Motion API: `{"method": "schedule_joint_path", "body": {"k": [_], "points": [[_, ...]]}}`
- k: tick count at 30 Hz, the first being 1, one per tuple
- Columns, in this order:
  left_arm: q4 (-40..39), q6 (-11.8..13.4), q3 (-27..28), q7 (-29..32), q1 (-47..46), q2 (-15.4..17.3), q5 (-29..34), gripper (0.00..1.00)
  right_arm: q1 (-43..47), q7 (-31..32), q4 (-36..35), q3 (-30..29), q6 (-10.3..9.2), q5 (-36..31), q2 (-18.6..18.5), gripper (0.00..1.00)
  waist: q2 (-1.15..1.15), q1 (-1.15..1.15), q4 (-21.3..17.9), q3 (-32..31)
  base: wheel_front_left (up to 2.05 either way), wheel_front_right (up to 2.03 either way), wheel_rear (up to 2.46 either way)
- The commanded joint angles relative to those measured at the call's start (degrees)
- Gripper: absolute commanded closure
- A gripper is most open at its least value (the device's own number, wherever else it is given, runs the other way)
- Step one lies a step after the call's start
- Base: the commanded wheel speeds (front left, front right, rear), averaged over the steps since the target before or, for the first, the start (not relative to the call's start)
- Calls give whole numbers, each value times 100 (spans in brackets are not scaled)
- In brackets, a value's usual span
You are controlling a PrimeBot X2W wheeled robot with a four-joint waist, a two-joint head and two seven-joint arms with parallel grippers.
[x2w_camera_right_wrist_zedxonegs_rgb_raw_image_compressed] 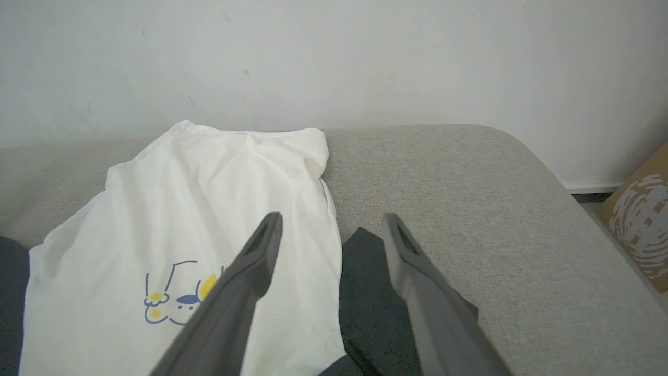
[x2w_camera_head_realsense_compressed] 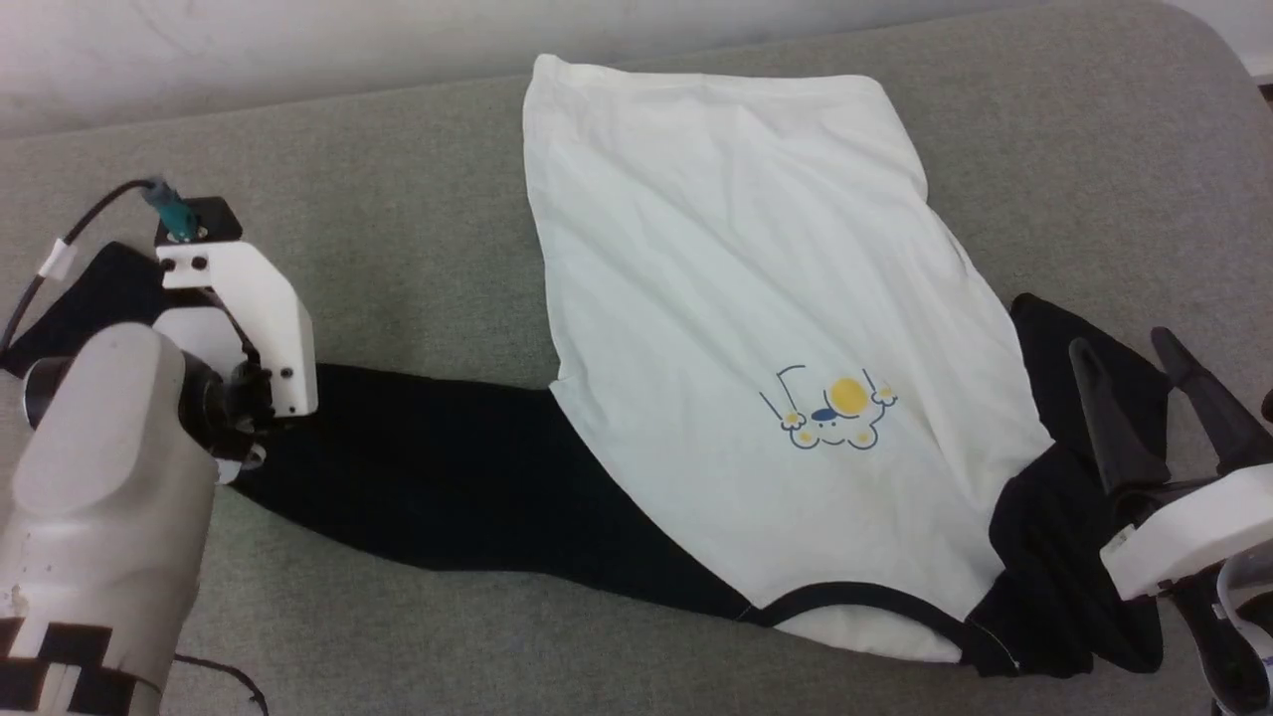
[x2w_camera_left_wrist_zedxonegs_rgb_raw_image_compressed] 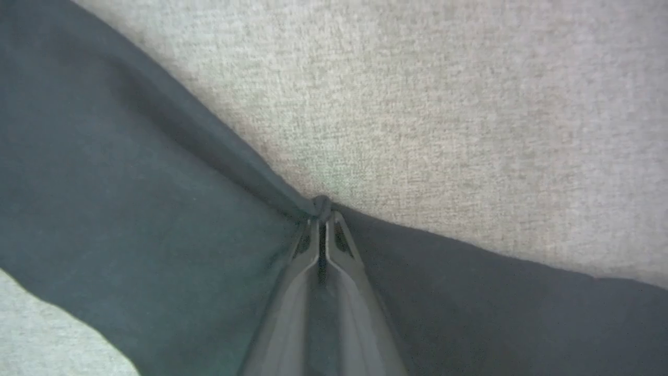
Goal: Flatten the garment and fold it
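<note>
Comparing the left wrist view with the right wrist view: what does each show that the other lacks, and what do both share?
Left wrist: the left gripper shut, pinching an edge of the black sleeve. Right wrist: the right gripper open and empty, the white shirt with its cartoon print, a wall and a cardboard box. Both: black sleeve cloth on the grey cushion.

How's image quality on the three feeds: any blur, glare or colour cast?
Head view: even soft light, garment sharp, no glare. Left wrist view: black sleeve looks washed-out grey-green, left gripper close and soft. Right wrist view: right gripper slightly blurred low down.
</note>
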Motion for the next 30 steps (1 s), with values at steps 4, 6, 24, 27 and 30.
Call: {"method": "schedule_joint_path", "body": {"k": [4,6,24,27,30], "points": [[-4,-31,-100,-733,223,-26,193,100,-101,-71,41,-42,-5,-58,28,0,0,1,49,-152,0,0,0],[-91,-39,-147,-1206,82,-18,346,100,-108,-85,53,-54,-5,-69,35,0,0,1,53,-197,0,0,0],[314,-781,-990,-5437,-977,-664,1321,100,-300,-333,314,87,-5,-90,229,0,0,1,-283,90,0,0,0],[830,-946,-1166,-5532,-952,-827,1300,0,-311,-337,402,163,-5,-98,250,0,0,1,-269,39,0,0,0],[1220,-1037,-1236,-5634,-991,-914,1236,0,-309,-321,454,230,-5,-100,243,0,0,1,-215,-71,0,0,0]]}}
